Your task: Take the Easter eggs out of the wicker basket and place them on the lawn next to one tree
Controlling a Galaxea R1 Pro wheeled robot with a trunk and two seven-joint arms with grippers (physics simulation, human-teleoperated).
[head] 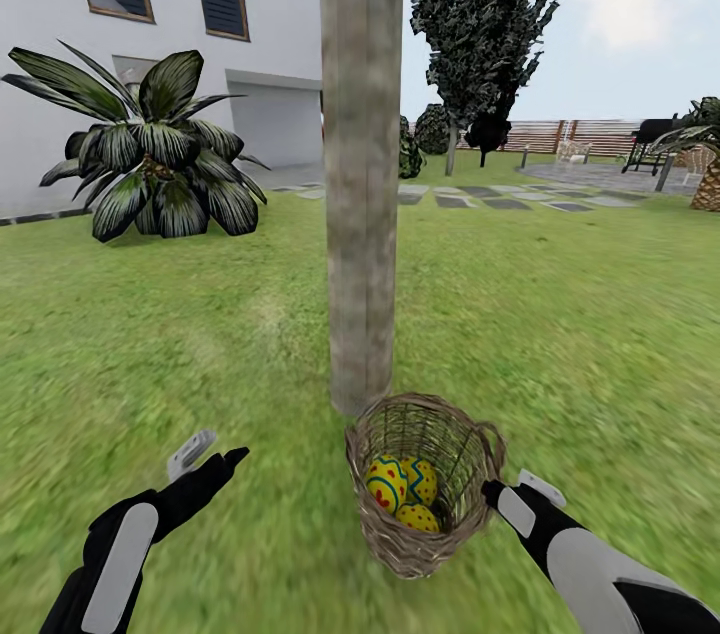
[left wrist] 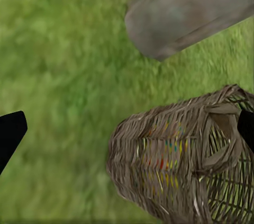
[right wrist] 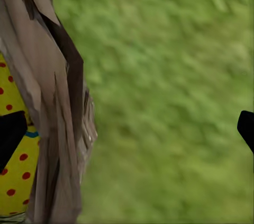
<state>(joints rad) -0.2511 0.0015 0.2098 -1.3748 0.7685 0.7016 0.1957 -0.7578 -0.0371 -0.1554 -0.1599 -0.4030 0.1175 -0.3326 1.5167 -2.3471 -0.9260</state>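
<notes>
Three eggs (head: pixel 402 492) lay inside the basket (head: pixel 425 484), which stood tilted on the lawn (head: pixel 560 314) just beside the tree (head: pixel 361 164). The right tool (head: pixel 492 492) was at the basket's rim, its fingers spread. The left tool (head: pixel 215 459) hung spread over grass, apart from the basket.

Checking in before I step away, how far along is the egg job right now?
Done: the wicker basket sits beside the tree. In hand: the right hand is at the basket's rim; whether it grips is unclear. The left hand is open over the lawn. Left: all three Easter eggs remain inside.
</notes>
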